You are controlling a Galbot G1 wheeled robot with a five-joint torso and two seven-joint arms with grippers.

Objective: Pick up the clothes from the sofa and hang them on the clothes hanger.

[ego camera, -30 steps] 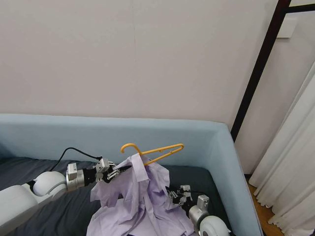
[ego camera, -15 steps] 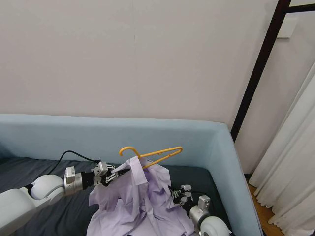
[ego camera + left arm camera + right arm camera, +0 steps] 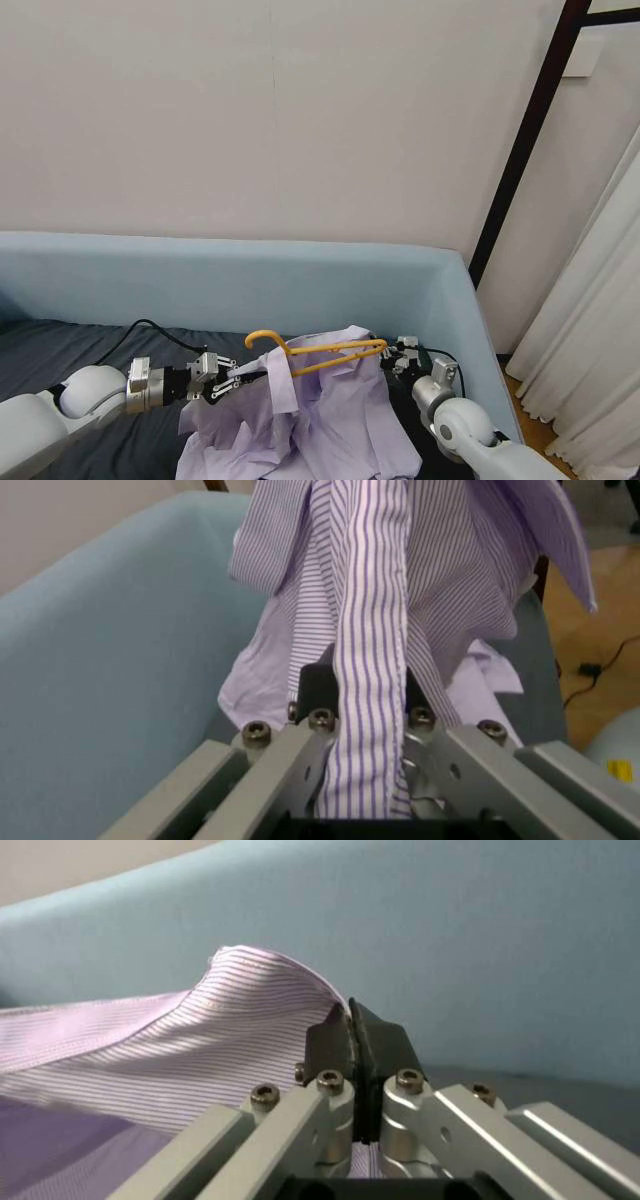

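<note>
A lilac striped shirt point(image 3: 320, 420) lies bunched on the dark sofa seat, draped over a yellow hanger point(image 3: 315, 352) whose hook curls up at the left. My left gripper point(image 3: 232, 376) comes in from the left and is shut on a fold of the shirt point(image 3: 372, 675) near the hook. At the hanger's right end my right gripper point(image 3: 385, 352) is shut on the shirt's edge point(image 3: 240, 1020), holding it up against the sofa's back corner. In the right wrist view the pads point(image 3: 355, 1046) are pressed together on the cloth.
The sofa has a light blue padded back and right side wall point(image 3: 445, 300) around a dark grey seat point(image 3: 90, 345). A black pole point(image 3: 520, 140) and white curtains point(image 3: 600, 330) stand to the right of the sofa. A plain wall rises behind.
My right gripper has risen from low in front up to the hanger's right end, pulling the shirt's edge up and to the right. The hanger has sunk and levelled. The left gripper dropped slightly.
</note>
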